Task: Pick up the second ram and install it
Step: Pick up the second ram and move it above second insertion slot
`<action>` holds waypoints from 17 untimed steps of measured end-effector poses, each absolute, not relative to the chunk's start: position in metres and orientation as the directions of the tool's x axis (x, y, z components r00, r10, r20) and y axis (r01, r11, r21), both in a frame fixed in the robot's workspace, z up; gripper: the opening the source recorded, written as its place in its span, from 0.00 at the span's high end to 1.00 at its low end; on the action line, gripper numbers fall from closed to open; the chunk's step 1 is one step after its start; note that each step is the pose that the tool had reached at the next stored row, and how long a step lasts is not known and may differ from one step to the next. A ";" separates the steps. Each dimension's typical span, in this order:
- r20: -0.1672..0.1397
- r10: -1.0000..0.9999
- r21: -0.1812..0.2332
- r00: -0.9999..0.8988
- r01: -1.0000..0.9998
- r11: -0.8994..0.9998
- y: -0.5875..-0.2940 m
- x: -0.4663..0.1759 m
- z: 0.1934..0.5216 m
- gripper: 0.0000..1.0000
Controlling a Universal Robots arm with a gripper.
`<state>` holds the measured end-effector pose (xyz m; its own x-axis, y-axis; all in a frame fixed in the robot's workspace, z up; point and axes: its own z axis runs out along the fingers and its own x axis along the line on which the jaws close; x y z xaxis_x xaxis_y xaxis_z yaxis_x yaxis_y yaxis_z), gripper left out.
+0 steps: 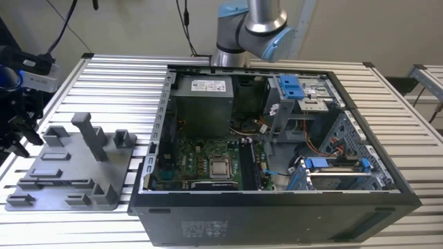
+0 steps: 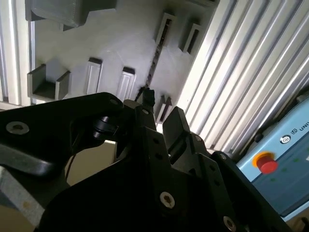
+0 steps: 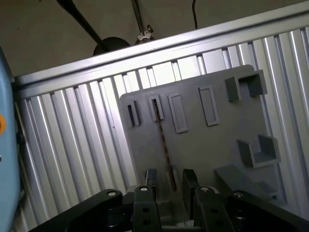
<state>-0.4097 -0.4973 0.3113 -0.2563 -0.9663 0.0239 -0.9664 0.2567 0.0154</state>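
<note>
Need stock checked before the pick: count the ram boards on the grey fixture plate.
1. One dark ram board stands edge-on in a slot of the grey fixture plate, lined up with the open gripper. The gripper's body may hide others.

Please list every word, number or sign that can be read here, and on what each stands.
None can be read with certainty.
White label on the power supply, exterior view: too small.
Pale print on the computer case: too small.
Dark lettering on the light blue box, second wrist view: cut off at the edge.
Grey fixture plate: no print.
</note>
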 end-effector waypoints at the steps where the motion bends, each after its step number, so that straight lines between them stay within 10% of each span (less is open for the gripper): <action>1: 0.024 -0.966 0.015 -0.256 -0.966 0.257 -0.497 -0.410 0.310 0.64; 17: 0.026 -0.966 0.015 -0.256 -0.966 0.257 -0.497 -0.410 0.296 0.64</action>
<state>-0.4104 -0.4972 0.2962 -0.2563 -0.9663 0.0257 -0.9664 0.2567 0.0148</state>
